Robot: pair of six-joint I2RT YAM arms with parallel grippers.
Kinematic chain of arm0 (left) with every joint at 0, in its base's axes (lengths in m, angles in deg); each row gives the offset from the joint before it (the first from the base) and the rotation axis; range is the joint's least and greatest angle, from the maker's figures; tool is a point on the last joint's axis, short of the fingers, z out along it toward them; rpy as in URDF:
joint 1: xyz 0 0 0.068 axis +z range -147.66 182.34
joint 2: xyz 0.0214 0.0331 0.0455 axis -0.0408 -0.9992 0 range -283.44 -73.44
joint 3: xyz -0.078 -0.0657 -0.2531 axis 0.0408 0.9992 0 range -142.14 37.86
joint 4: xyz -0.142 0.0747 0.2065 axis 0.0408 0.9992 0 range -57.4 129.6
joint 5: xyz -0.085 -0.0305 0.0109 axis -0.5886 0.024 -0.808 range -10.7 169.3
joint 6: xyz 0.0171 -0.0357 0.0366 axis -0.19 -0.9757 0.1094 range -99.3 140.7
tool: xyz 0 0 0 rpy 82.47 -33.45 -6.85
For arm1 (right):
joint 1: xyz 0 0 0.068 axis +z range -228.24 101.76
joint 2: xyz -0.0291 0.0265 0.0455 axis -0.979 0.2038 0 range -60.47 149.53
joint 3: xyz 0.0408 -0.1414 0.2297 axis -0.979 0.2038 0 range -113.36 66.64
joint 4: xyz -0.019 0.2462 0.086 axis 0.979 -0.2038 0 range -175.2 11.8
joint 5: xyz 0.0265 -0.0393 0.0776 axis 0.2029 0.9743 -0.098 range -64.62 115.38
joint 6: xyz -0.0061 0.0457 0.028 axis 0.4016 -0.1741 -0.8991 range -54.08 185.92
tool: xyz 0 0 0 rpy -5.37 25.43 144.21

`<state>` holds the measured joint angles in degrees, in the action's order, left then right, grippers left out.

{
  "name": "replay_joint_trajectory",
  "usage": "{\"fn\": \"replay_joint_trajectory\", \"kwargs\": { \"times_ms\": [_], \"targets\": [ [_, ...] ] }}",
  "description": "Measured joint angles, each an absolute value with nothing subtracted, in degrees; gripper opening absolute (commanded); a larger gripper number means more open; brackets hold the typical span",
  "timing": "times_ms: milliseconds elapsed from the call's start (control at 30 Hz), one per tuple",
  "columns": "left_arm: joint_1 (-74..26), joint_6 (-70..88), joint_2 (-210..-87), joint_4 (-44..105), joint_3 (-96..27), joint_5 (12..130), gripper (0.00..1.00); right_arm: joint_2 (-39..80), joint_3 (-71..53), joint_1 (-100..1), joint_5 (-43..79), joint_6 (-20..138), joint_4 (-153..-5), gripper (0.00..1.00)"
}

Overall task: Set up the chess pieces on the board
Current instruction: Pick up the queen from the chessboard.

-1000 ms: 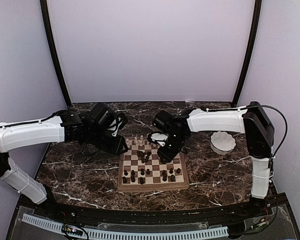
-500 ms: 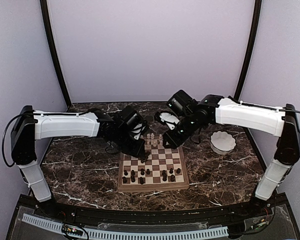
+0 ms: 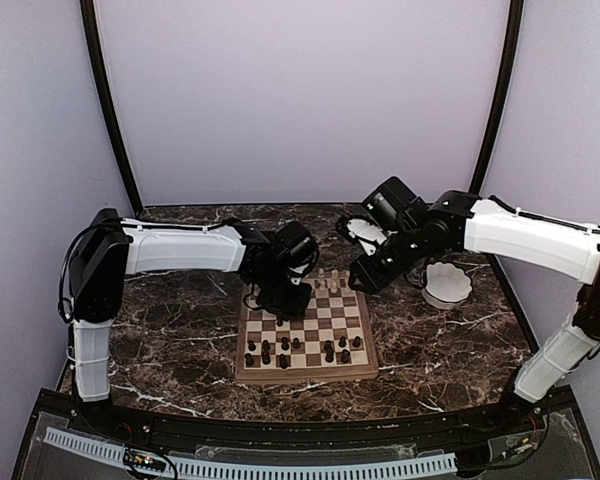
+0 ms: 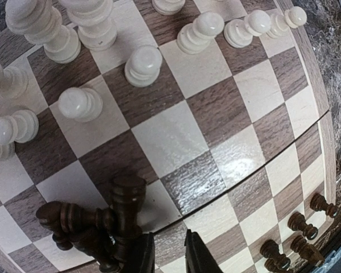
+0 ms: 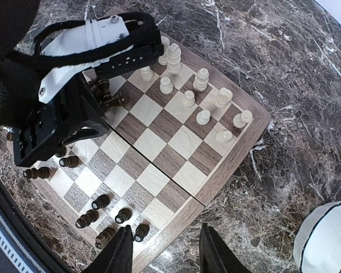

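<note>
The board (image 3: 305, 377) lies mid-table. Cream chess pieces (image 3: 325, 282) stand along its far rows and dark ones (image 3: 280, 350) stand on its near rows. My left gripper (image 3: 290, 297) hangs low over the board's far left. In the left wrist view its jaws (image 4: 169, 253) are a narrow gap apart with only board (image 4: 170, 136) between them. A small heap of dark pieces (image 4: 85, 222) lies just left of the left finger. My right gripper (image 3: 365, 278) is part open and empty (image 5: 166, 250) above the board's right rim (image 5: 238, 153).
A white scalloped bowl (image 3: 447, 285) stands on the marble right of the board and also shows in the right wrist view (image 5: 327, 239). Cream pieces (image 4: 143, 62) stand ahead of the left gripper. The left gripper's body (image 5: 74, 114) covers the board's left part.
The left gripper has swung right from beside the board to over its far-left squares. The right gripper has pulled back from the board's middle to its far-right edge.
</note>
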<state>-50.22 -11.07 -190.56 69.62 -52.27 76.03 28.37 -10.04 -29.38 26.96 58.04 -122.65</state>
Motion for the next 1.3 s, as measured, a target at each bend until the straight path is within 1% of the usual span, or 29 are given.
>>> {"fn": "replay_joint_trajectory", "kwargs": {
  "times_ms": [200,400,733,1067,1300],
  "targets": [
    [-50.19,-11.90,-192.27,73.49,-56.36,77.50,0.20,27.69,-7.83,-29.66,26.92,57.21,-121.43,0.42],
    [-49.78,-11.90,-192.38,76.70,-60.84,79.42,0.24,27.69,-6.76,-29.68,26.70,56.59,-120.22,0.42],
    [-47.13,-11.97,-194.69,78.23,-61.12,77.54,0.27,27.69,-6.48,-29.88,26.48,56.62,-119.74,0.42],
    [-47.07,-11.27,-195.92,77.92,-61.91,75.53,0.27,27.69,-5.85,-29.92,26.42,56.57,-119.22,0.42],
    [-47.11,-10.15,-198.65,77.53,-65.19,75.20,0.25,27.69,-4.75,-29.95,26.24,56.33,-118.85,0.42]
  ]
}}
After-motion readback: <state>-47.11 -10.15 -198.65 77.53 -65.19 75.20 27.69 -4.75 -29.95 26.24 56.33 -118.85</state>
